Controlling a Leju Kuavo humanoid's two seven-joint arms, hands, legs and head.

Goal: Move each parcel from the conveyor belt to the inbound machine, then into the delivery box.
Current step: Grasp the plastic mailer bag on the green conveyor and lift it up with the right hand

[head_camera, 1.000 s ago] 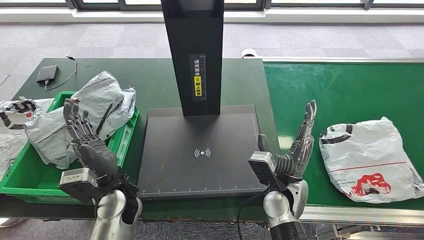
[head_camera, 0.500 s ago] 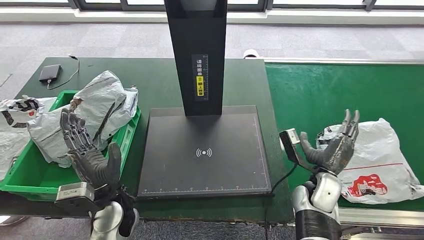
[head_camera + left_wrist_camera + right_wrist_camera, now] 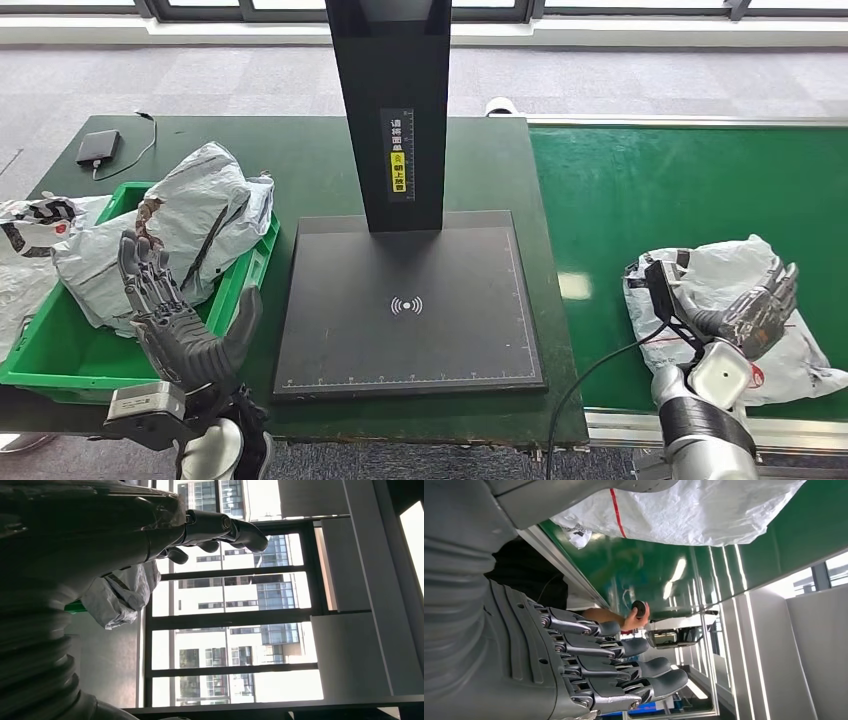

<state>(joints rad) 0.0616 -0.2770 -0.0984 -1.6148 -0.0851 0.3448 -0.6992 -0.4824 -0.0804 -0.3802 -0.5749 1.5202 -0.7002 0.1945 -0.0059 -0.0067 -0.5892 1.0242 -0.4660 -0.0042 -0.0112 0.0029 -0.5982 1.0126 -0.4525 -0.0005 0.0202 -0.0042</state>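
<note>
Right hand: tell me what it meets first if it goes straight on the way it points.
Probably nothing close by; the open right hand hovers over the white parcel on the conveyor belt, depth unclear.

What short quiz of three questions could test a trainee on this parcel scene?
1. True or false: the right hand is over the parcel on the green belt.
2. Where do the grey bags lie? A) on the black scan plate B) in the green crate C) on the belt
3. Fill in: the left hand holds ____.

Key: 1 true. 2 B, they lie in the green crate, and the black scan plate has no parcel on it. 3 nothing; its fingers are spread.
</note>
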